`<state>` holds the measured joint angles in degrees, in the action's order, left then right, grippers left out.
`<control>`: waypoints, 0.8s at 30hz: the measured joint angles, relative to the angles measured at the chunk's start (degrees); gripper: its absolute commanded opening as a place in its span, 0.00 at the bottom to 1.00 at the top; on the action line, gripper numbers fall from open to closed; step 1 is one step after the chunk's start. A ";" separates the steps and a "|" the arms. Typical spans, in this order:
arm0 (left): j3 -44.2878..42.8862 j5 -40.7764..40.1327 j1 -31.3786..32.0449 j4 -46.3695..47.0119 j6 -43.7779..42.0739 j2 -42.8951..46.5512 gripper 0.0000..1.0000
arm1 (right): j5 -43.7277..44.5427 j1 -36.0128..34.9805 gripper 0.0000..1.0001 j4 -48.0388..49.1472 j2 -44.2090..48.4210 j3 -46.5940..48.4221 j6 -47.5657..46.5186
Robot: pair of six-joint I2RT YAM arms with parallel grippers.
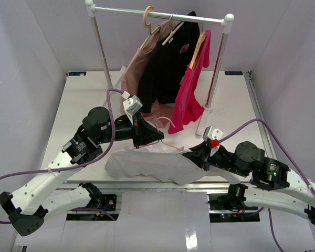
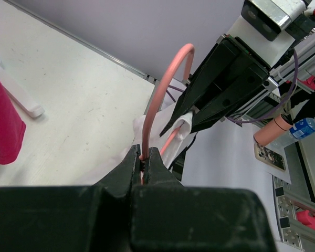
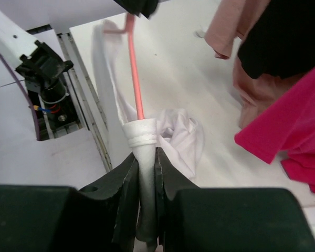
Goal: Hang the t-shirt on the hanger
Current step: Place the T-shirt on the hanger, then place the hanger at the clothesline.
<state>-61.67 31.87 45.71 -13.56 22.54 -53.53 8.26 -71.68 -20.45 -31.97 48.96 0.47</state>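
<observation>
The white t-shirt is held up over the table's near edge. The thin pink hanger stands over it, hook upward. My left gripper is shut on the hanger's wire, which shows pinched between its jaws in the left wrist view, with the hanger curving away. My right gripper is shut on a rolled sleeve or hem of the t-shirt, and the hanger's wire runs into that fabric. More t-shirt fabric bunches beside the jaws of the right gripper.
A clothes rack stands at the back with a dusty-pink garment, a black shirt and a bright magenta garment on wooden hangers. Its right foot rests on the table. The table's near edge lies just below the t-shirt.
</observation>
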 measured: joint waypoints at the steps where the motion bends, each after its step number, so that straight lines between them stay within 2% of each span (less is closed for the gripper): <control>1: 0.07 -0.13 -0.10 -0.09 -0.03 0.31 0.00 | 0.67 0.03 0.25 -0.67 0.63 -0.15 0.38; 4: 0.13 -0.45 -0.28 -0.50 -0.23 1.12 0.00 | 2.45 0.24 0.34 -2.15 1.65 -0.29 0.84; 12: 0.13 -1.38 -0.28 -2.90 -0.77 1.04 0.00 | 5.18 0.41 0.42 -3.83 0.38 0.08 0.89; 14: 0.13 -1.69 -0.28 -3.60 -0.99 0.79 0.00 | 5.66 0.41 0.41 -4.46 0.37 0.13 0.83; 18: 0.13 -2.58 -0.28 -5.03 -1.39 0.45 0.00 | 6.39 0.41 0.33 -5.60 0.68 0.86 0.77; 24: 0.11 -3.33 -0.28 -6.19 -1.60 0.43 0.00 | 6.85 0.41 0.31 -6.44 1.85 1.57 0.77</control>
<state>-61.56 28.54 45.43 -19.75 20.94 -53.10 15.11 -71.26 -26.89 -30.12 50.52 1.23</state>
